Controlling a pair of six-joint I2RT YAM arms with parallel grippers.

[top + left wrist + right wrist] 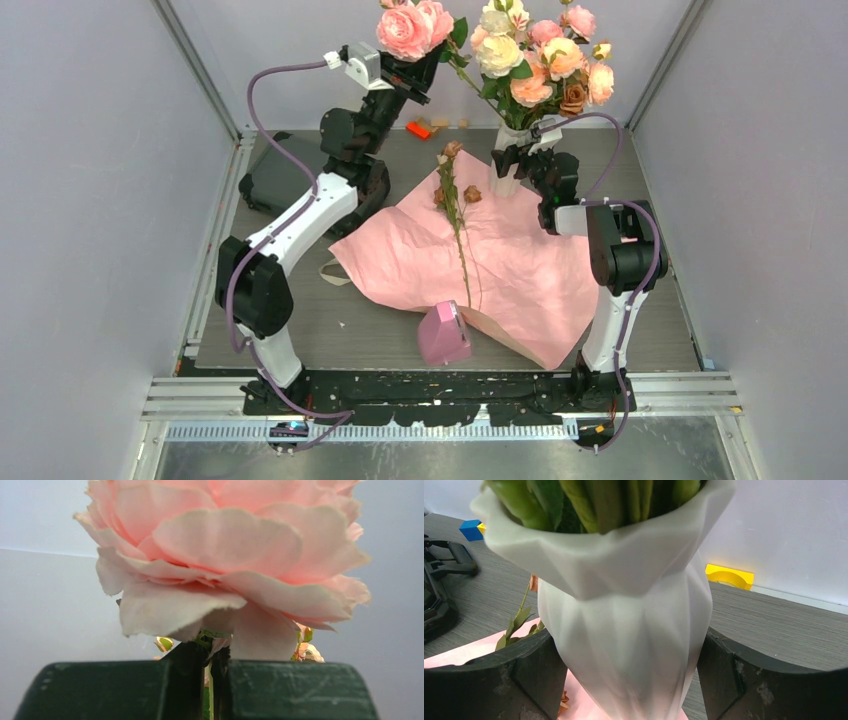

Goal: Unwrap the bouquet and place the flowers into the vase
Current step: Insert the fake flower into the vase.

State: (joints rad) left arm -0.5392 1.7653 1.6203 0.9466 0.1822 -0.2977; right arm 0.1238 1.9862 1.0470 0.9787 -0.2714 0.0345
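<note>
Left pincer point(212, 676), raised at eleven o'clock, is clamped shut on the stem of a large pink rose point(225, 555). Right pincer point(631, 680) grips the white ribbed vase point(624, 630) at one o'clock on the worktop point(330, 335). Small long-stemmed flowers point(455, 215) lie on opened pink wrapping paper point(520, 270) at centre.

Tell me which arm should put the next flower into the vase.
Left. The left gripper is shut on the pink rose stem, raised beside the vase; the right gripper grips the vase, steadying it.
</note>
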